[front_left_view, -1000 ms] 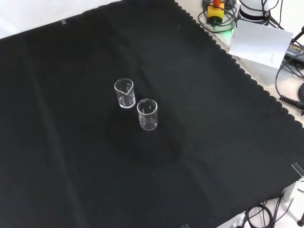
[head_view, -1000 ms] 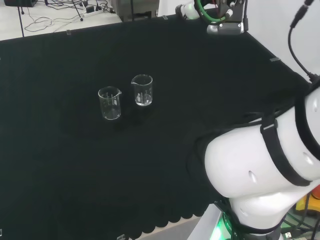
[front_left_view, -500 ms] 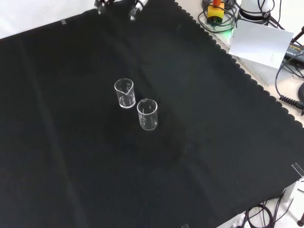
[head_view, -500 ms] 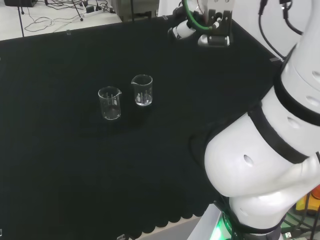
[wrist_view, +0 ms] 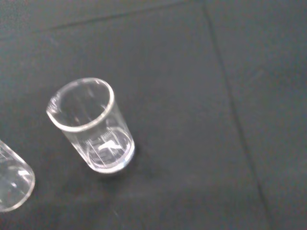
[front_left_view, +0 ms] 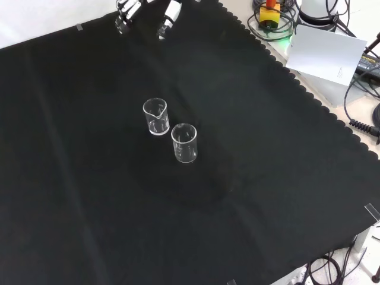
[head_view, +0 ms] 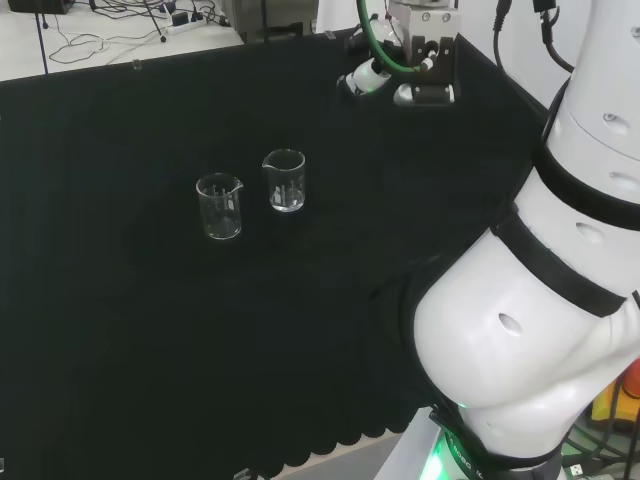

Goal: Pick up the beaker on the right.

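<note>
Black cloth [front_left_view: 279, 178] covers the whole counter, lying mostly flat with a few soft creases, and its upper-right edge in the front view is cut in small scallops. Two clear glass beakers stand upright near the middle of it, close together but apart. In the head view the right beaker [head_view: 285, 180] stands just beside the left beaker [head_view: 220, 206] and a little farther off; in the front view the same pair sits one behind the other, the spouted one higher up. The wrist view looks down on one beaker with its round rim and base plain to see, and the edge of the second beside it. Both look empty. Well apart from them, the robot hand [front_left_view: 145, 13] hangs above the cloth at the top edge of the front view, its fingers [front_left_view: 126, 15] spread and fairly straight, with nothing between them. The head view shows the arm's white links [head_view: 540, 300] large on the right. Beyond the cloth's scalloped edge in the front view lie a white sheet [front_left_view: 326, 56], coiled cables [front_left_view: 362, 89] and a yellow and red button unit [front_left_view: 270, 13]; the head view shows pale floor with more cables [head_view: 110, 25] behind the counter.
</note>
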Action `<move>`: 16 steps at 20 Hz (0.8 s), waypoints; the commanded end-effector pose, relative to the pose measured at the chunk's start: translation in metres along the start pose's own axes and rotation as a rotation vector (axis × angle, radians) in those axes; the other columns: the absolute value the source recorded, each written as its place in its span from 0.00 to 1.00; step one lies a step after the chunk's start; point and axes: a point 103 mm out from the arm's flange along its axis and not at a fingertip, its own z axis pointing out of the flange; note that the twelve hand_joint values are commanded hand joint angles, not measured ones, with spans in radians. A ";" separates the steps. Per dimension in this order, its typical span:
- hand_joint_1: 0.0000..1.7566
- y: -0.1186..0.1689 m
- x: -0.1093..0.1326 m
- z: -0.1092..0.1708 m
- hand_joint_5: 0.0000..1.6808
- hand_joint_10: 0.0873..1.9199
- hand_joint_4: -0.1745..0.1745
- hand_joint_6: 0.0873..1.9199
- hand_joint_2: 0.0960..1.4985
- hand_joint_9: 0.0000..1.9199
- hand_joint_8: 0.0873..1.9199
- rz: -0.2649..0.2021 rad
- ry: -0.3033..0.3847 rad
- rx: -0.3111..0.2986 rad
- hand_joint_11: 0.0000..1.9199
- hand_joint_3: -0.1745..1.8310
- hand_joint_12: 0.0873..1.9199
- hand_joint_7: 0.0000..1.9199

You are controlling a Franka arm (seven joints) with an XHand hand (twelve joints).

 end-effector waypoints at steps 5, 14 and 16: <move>0.44 0.062 0.011 0.082 0.15 0.32 0.41 0.00 0.66 0.11 0.27 -0.157 0.138 0.054 0.00 0.00 0.69 0.03; 0.45 0.064 0.010 0.102 0.15 0.32 0.42 0.00 0.63 0.12 0.27 -0.185 0.137 0.077 0.00 0.00 0.68 0.03; 0.45 0.063 0.011 0.105 0.15 0.32 0.42 0.00 0.63 0.12 0.27 -0.205 0.144 0.078 0.00 0.00 0.68 0.04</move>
